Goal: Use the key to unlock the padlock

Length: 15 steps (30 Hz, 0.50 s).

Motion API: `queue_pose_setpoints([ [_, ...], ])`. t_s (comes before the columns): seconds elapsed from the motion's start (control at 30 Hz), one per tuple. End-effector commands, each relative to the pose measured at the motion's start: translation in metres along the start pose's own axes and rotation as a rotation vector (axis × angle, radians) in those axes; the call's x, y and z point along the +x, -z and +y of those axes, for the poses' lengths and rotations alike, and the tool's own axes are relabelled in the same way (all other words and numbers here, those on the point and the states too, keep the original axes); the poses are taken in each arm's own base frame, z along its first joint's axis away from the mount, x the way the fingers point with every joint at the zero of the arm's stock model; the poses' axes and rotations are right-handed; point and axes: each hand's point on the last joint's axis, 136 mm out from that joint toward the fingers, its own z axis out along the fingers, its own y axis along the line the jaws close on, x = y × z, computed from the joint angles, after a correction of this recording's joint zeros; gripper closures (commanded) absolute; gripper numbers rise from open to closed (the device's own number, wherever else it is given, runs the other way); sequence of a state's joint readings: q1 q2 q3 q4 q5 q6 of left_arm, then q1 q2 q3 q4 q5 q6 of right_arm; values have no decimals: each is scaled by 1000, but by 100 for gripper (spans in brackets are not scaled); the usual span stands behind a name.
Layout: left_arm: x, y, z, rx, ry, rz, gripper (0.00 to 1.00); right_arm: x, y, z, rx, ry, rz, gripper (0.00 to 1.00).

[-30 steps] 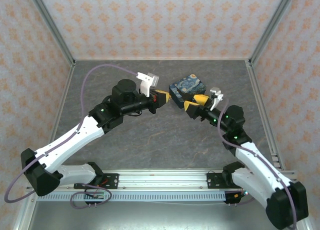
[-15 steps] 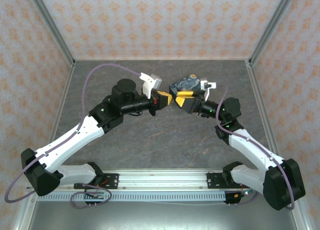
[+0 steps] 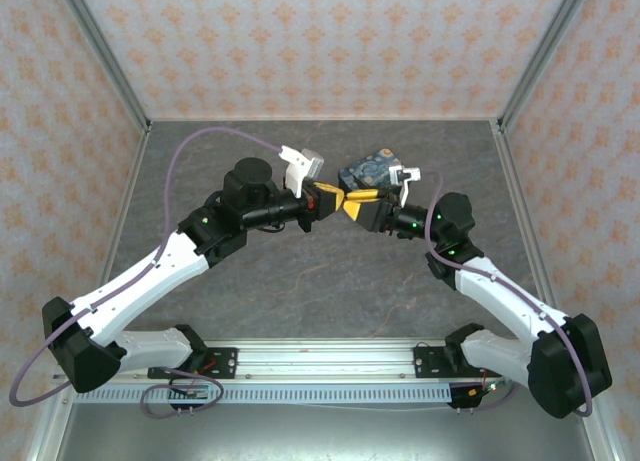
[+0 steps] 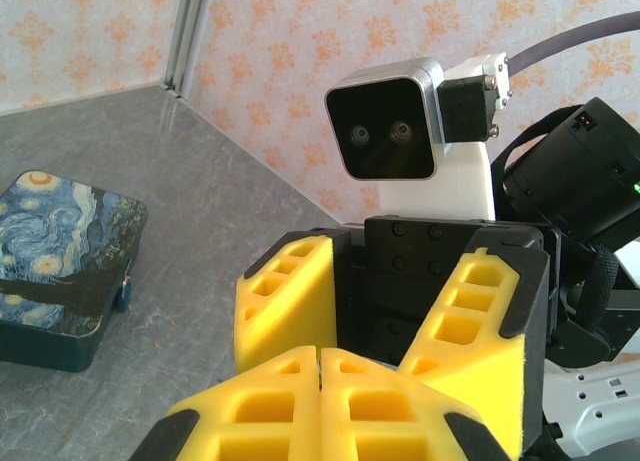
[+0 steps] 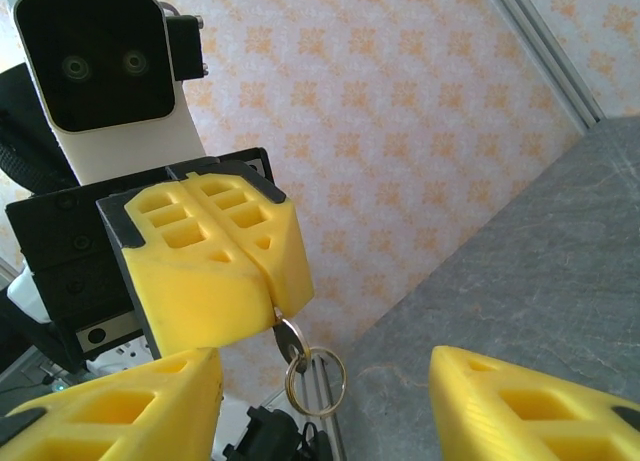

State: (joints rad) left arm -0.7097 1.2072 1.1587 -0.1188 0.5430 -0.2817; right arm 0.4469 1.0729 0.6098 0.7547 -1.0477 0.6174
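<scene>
Fingers (image 5: 205, 251) of the left gripper (image 3: 338, 198) stay pinched flat together on the key (image 5: 288, 333), its ring (image 5: 316, 377) dangling below at 6 o'clock. The right gripper (image 3: 357, 203) stands wide open and holds nothing, with one finger on either side of the left fingertips.

A second ago the right gripper sat beside the box (image 3: 372, 167), already angled toward its partner. It has since turned a little further toward 9 o'clock in the overhead view and now faces the left gripper nose to nose above the table (image 3: 300, 281). That looks like a handover or re-grip of the key being set up, rather than an approach to the lock.

The left arm reaches from its base at 7 o'clock toward the centre, its wrist pointing at 3 o'clock. The right arm rises from 5 o'clock, bends at the elbow and doubles back inward.

The padlock (image 4: 124, 286), a small teal piece as far as can be told, sits at the box's near right edge. In the left wrist view it lies at 9 o'clock from the left fingers, well apart from the key.
</scene>
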Motion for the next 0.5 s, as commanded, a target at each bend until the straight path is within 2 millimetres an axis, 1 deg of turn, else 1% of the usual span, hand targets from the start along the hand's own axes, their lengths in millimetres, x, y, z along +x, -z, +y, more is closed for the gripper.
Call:
queue_pose_setpoints([
  [0.0,-17,2,-9,26,-29,-42,100,-12,-3,17,-46,74,-6,47],
  [0.3,-17,3,-8,19,-32,-36,100,-11,-4,16,-45,77,3,62],
  [0.47,-16,2,-5,6,-27,-37,100,-8,-4,13,-38,70,11,67],
])
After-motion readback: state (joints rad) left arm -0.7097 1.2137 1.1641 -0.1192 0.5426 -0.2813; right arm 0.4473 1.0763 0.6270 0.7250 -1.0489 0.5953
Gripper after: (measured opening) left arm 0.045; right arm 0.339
